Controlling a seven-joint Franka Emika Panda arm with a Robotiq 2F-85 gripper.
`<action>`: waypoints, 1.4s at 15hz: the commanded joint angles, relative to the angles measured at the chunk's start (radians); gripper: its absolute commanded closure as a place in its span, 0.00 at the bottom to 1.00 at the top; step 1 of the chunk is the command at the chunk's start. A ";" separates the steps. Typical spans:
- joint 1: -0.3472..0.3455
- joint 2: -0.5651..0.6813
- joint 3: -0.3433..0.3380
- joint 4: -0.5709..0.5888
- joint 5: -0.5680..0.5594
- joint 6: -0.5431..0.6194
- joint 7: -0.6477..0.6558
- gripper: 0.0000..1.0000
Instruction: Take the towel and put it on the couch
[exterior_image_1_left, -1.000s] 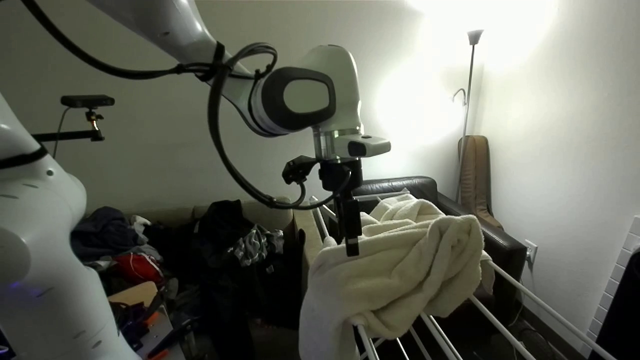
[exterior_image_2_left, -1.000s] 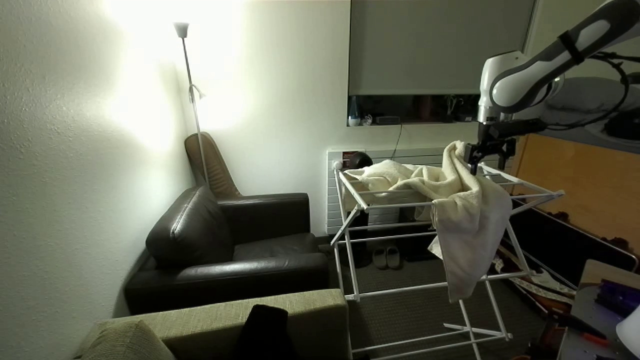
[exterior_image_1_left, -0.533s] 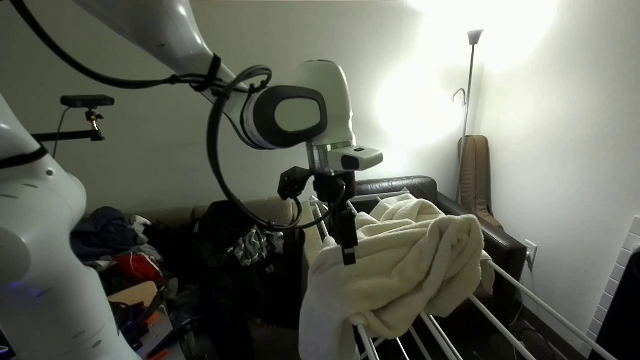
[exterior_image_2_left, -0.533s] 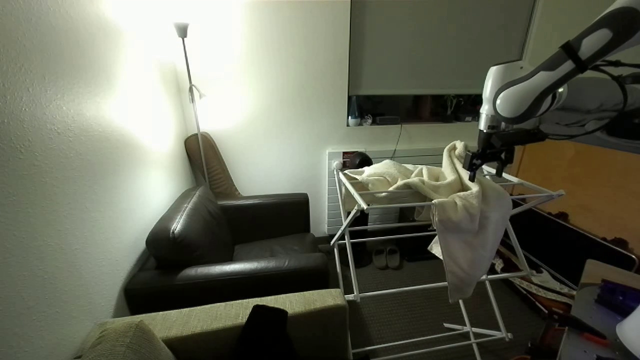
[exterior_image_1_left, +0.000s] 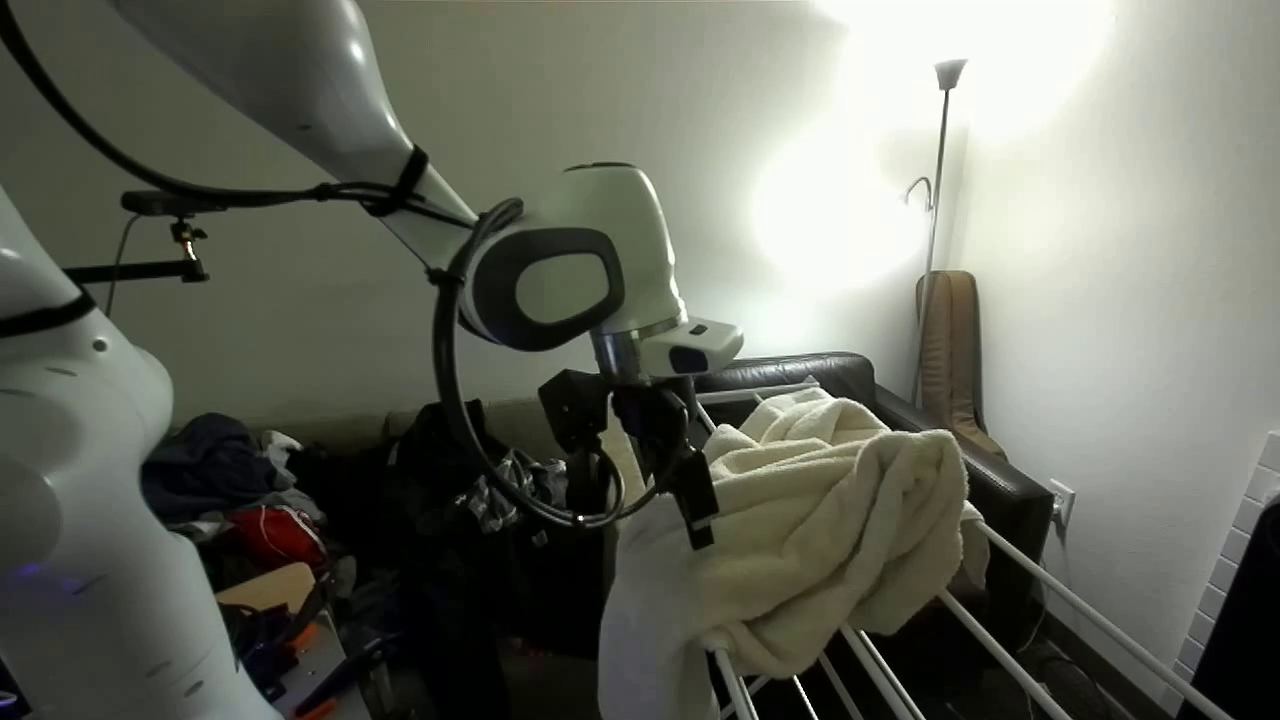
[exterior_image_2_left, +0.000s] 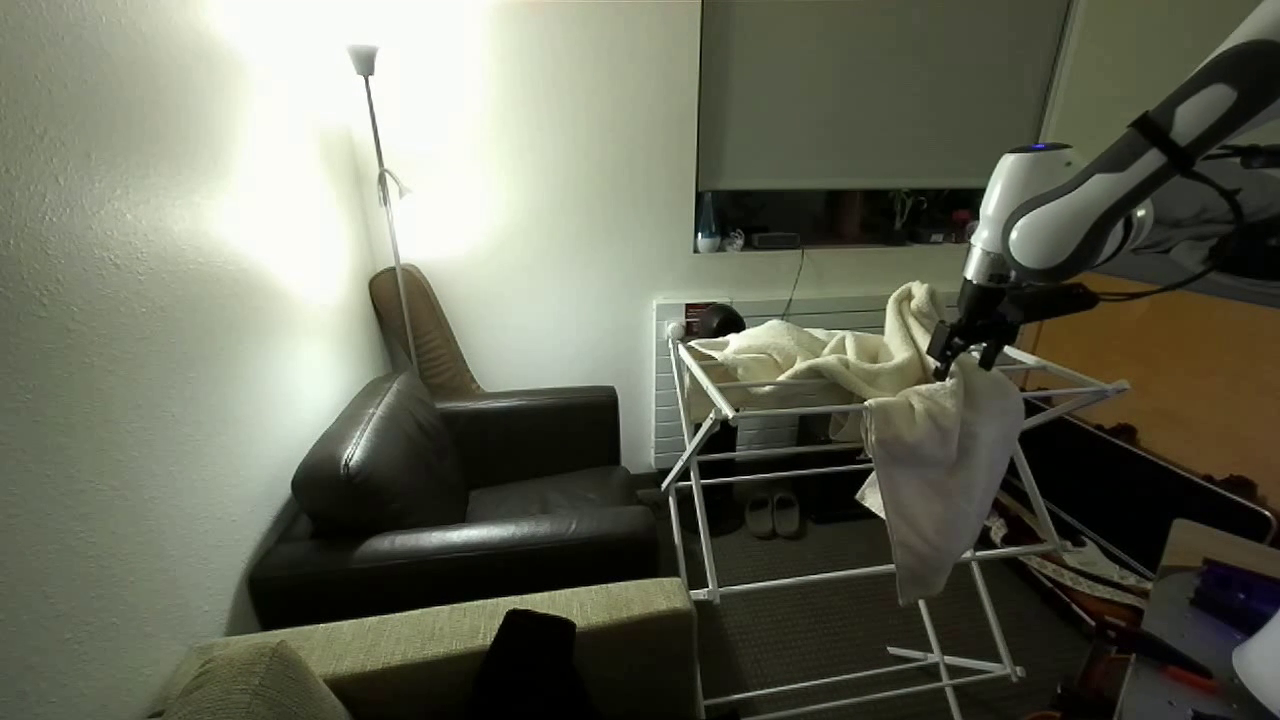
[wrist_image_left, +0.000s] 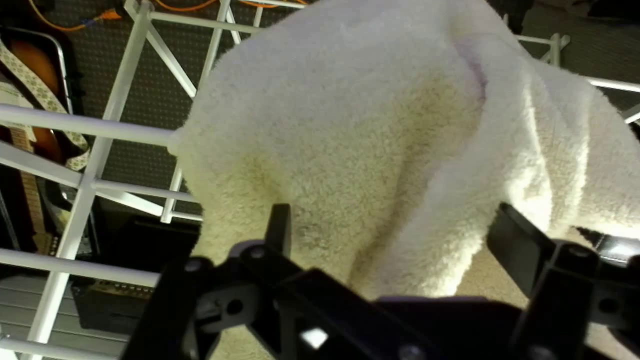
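Black two-finger gripper (wrist_image_left: 393, 220): there was one, pointing downward with a small tilt. Its two fingers (wrist_image_left: 280, 230) stood widely apart, without a grip.

Large cream towel of soft, plain plush (exterior_image_1_left: 800, 540): there was one, lying crumpled under the gripper. One fold rose near the gripper, and both exterior views showed a long end hanging down. Whether the fingertips touched the cloth, I could not tell.

White folding drying rack (exterior_image_2_left: 800, 410): there was one, standing upright, and it carried the towel across its top bars. These bars I could not count fully, because the cloth covered some.

Pale slippers (exterior_image_2_left: 760, 516): there were two, side by side on the dark carpet (exterior_image_2_left: 790, 640).

Olive-beige fabric couch (exterior_image_2_left: 640, 630): there was one, its end near the rack. In an exterior view, dark blue, black, grey and red clothes (exterior_image_1_left: 215, 465) were heaped on it; the pieces I could not count.

Dark brown leather couch (exterior_image_2_left: 520, 545): there was one, with one thick back cushion (exterior_image_2_left: 390, 460) in view.

Tall brown object of unclear kind (exterior_image_1_left: 948, 350): there was one, behind the leather couch.

Slim floor lamp (exterior_image_2_left: 384, 190): there was one, lit, beside that object.

Grey roller blind (exterior_image_2_left: 880, 100): there was one, covering most of one window (exterior_image_2_left: 775, 212).
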 joint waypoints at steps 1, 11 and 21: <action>0.003 -0.017 -0.010 -0.066 0.032 0.087 -0.115 0.00; -0.001 -0.012 0.029 -0.024 -0.005 -0.022 -0.076 0.79; 0.098 -0.020 0.041 0.236 0.197 -0.434 -0.213 0.93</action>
